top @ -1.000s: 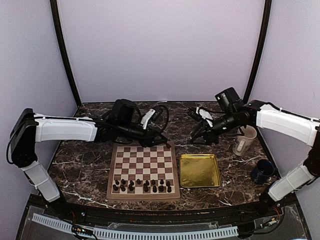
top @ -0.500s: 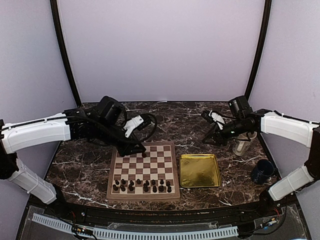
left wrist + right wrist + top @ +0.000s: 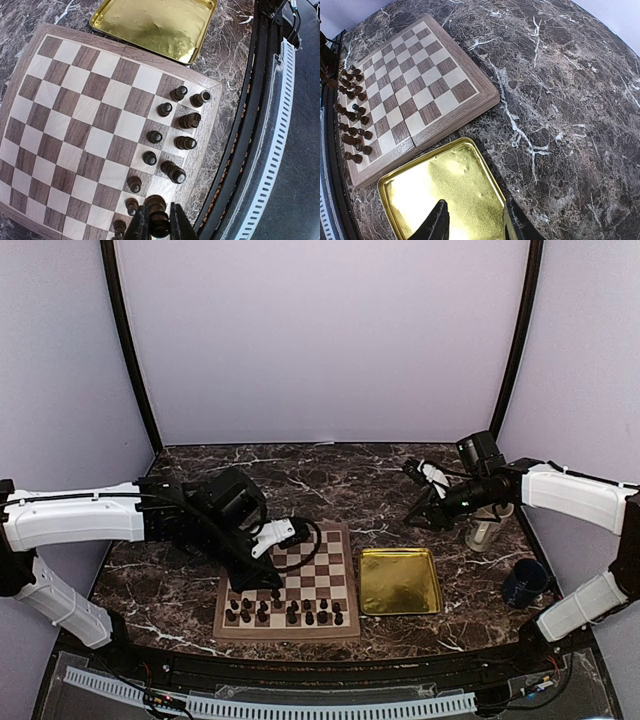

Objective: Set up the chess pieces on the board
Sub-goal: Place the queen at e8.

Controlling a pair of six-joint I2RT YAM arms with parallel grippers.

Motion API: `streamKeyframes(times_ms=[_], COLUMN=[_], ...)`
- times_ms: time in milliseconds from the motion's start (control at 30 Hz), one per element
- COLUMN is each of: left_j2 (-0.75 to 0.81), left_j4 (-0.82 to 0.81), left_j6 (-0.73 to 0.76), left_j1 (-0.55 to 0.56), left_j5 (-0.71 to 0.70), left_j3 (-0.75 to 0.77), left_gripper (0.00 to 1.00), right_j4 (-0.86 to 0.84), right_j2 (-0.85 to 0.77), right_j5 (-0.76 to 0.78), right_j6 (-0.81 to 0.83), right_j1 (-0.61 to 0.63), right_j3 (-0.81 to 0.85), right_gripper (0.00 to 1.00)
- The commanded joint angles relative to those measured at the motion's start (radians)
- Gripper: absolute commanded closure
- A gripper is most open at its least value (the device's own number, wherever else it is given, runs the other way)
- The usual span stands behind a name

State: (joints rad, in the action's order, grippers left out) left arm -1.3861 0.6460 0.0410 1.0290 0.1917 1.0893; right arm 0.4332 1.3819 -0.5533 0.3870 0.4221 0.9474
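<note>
The board (image 3: 290,558) lies in the middle of the marble table, with several dark chess pieces (image 3: 290,612) standing in its two nearest rows. My left gripper (image 3: 245,582) hangs over the board's near left part. In the left wrist view this gripper (image 3: 158,215) is shut on one dark chess piece (image 3: 156,204), just above the near rows of pieces (image 3: 172,170) on the board (image 3: 75,100). My right gripper (image 3: 412,518) is open and holds nothing. It hovers behind the gold tray; in the right wrist view it (image 3: 472,212) is above the tray's far edge.
The empty gold tray (image 3: 400,580) lies right of the board, touching its edge (image 3: 445,115). A white mug (image 3: 488,525) and a dark blue mug (image 3: 525,582) stand at the far right. Purple walls enclose the table on three sides.
My left arm has swept from the board's far edge down to its near left part. The right arm drew back to the right, then stayed still.
</note>
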Motion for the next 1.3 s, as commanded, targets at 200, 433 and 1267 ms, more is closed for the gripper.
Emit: streamKeyframes(times_ms=[200,433,1267], left_j2=[-0.018,-0.039,-0.109], left_j4=[0.003,-0.049,-0.121], left_j6=[0.007,0.005,0.025], left_j1=[0.050,0.055,0.056], left_j5=[0.023,0.032,0.034], left_j3=[-0.069,-0.104,-0.142], left_gripper=[0.87,0.87,0.83], right_j4=[-0.028,-0.028,-0.024], right_j2=[0.005,0.006,0.024], right_j5=[-0.011,-0.015,-0.020], right_j6=[0.000,0.001,0.004], right_j1=[-0.005,-0.006,-0.005], right_j3=[-0.010,-0.012,-0.012], right_gripper=[0.62,0.62,0.62])
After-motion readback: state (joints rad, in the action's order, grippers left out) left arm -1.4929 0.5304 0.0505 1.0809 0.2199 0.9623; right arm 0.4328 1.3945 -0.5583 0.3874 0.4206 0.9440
